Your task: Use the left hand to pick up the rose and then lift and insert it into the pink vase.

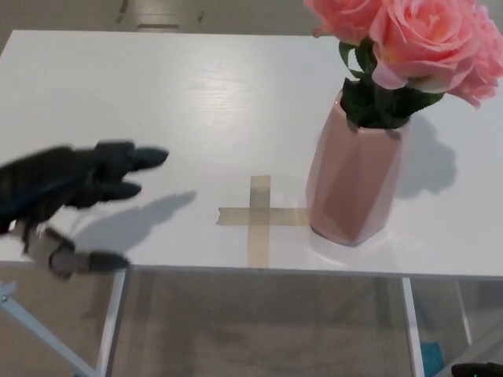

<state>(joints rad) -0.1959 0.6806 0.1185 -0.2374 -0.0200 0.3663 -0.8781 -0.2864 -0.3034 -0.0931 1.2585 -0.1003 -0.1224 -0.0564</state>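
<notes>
Roses (409,35), pink, three blooms visible, stand in the pink vase (354,184) at about 2 o'clock on the white table (157,86); green leaves (377,102) sit at the vase mouth, stems hidden inside. Can't single out one rose as the task's own (all look alike, top edge crops them). Vase is upright, faceted, its base just right of a tan tape cross (258,216) and touching or overlapping the cross's right arm. Vase shadow falls to 3 o'clock on the tabletop.

Left hand (75,184) at 9 o'clock, black, motion-blurred, over the table's near-left edge, holding nothing. Fingers (141,159) spread apart and pointing toward 3 o'clock, thumb (86,261) hanging lower near the table's front edge. Its shadow stretches right toward the cross without reaching it.

Roses lie well apart from the hand, off at its 2 o'clock, with the tape cross between them.

Right hand: only a dark sliver at 5 o'clock, bottom corner (479,369), too little to tell whether it is open or closed.
</notes>
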